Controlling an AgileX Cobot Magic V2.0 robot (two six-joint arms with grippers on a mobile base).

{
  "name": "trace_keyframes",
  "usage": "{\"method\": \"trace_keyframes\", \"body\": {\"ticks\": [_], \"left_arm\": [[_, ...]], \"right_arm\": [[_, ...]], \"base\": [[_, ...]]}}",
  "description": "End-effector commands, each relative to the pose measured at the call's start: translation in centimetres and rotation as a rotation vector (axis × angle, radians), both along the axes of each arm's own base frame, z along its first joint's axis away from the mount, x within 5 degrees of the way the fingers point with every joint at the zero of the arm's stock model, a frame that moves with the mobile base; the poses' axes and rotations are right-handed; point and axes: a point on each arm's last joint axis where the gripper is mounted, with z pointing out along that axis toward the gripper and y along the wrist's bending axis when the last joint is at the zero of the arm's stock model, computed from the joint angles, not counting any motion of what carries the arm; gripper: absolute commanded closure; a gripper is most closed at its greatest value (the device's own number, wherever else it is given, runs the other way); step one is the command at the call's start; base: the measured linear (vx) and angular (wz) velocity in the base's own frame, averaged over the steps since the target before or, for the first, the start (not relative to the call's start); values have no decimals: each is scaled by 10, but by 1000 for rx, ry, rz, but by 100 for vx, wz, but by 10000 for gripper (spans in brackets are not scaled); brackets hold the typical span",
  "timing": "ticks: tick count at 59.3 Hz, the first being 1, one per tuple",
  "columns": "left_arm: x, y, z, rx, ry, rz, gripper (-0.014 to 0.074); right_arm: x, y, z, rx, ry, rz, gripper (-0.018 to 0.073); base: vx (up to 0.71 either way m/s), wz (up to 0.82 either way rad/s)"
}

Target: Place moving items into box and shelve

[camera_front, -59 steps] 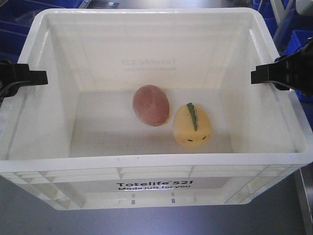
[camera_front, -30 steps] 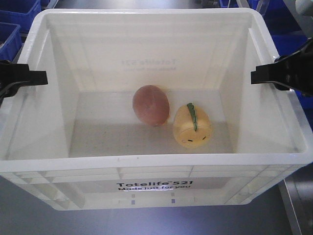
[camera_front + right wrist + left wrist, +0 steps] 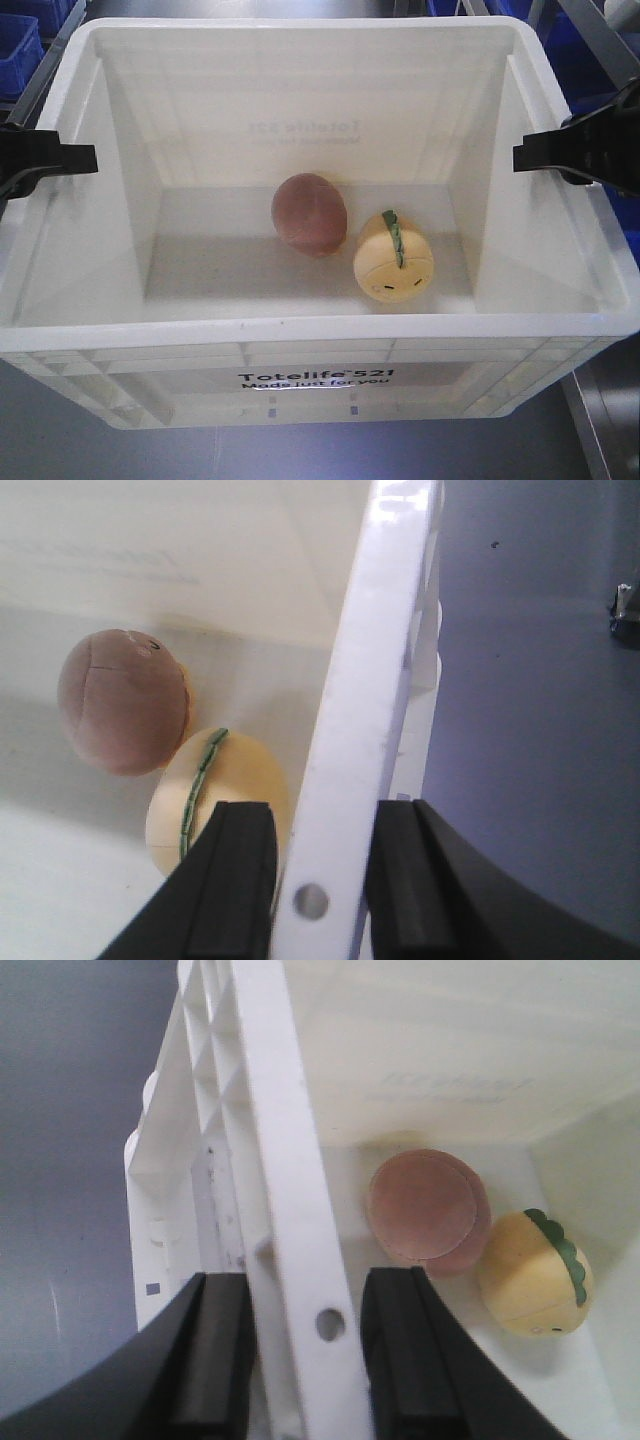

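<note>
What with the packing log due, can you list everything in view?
box: one, white with black print, centre of view
reddish-brown plush egg: one, reddish-brown, middle of the box floor
yellow plush egg: one, yellow with green ridge, box floor beside the brown one
blue bins: count unclear, blue, behind the box at the edges
grey surface: one, grey, below the box's front
left fingers: two, black, clamped on the box's left rim
right fingers: two, black, clamped on the box's right rim

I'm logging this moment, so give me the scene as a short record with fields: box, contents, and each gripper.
box: large white rectangular plastic tote, printed Totelife 521
contents: reddish-brown egg-shaped plush toy beside yellow plush toy with green ridge
left gripper: shut on tote's left rim
right gripper: shut on tote's right rim
</note>
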Motion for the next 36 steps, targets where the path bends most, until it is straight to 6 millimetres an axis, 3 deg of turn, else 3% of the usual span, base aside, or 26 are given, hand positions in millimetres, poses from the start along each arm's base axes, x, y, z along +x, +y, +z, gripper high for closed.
{"method": "trace_keyframes", "body": {"ticks": [1,36], "left_arm": [[-2,-2,31,-116,-164,34,600],[-2,-2,30,-116,-163,34,600]], "right_arm": [[-1,3,29,104,-166,-16,564],[-1,3,29,104,-165,-16,564]], "base": [[40,1],[41,-2]]}}
